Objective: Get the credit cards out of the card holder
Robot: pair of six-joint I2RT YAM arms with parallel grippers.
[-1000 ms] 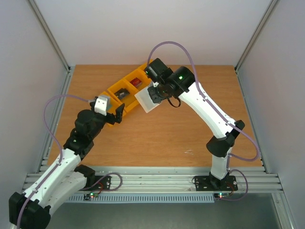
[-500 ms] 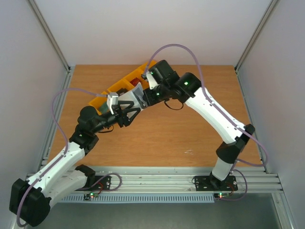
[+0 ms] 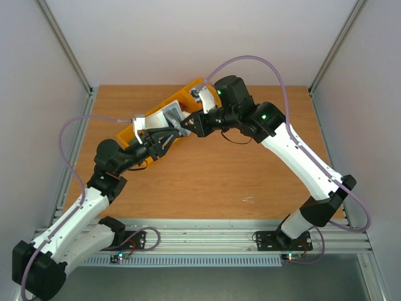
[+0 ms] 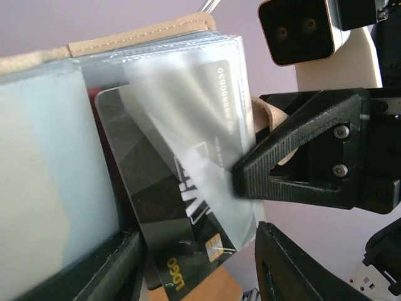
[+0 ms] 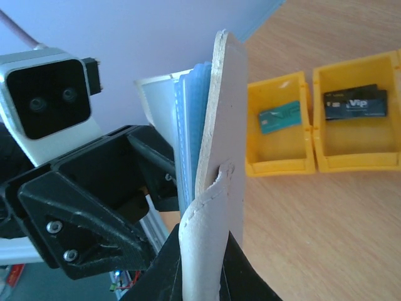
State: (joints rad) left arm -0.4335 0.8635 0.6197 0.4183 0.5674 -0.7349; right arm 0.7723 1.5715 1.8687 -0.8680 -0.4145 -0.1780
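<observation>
The card holder [image 4: 144, 37] hangs open above the table, pale beige outside with clear sleeves inside. My right gripper [image 5: 203, 266] is shut on its folded edge [image 5: 216, 188], and its black fingers [image 4: 282, 169] press the holder's right side. A black credit card [image 4: 169, 213] with a gold chip sticks out of a sleeve, angled down. Its lower corner lies between the fingers of my left gripper [image 4: 200, 257], which stand apart, with a gap on the right side. A dark red edge [image 4: 103, 150] shows behind the black card. From above, both grippers [image 3: 164, 133] [image 3: 189, 123] meet at the holder [image 3: 168, 115].
A row of yellow bins [image 3: 188, 94] runs diagonally under the holder on the wooden table [image 3: 238, 175]. One bin [image 5: 279, 160] holds a teal card [image 5: 280, 117], its neighbour a black card [image 5: 354, 103]. The left wrist camera housing [image 5: 47, 103] sits close beside the holder.
My left gripper has reached up to the holder and its jaws have narrowed round the black card. The right arm has carried the holder leftward over the bins.
</observation>
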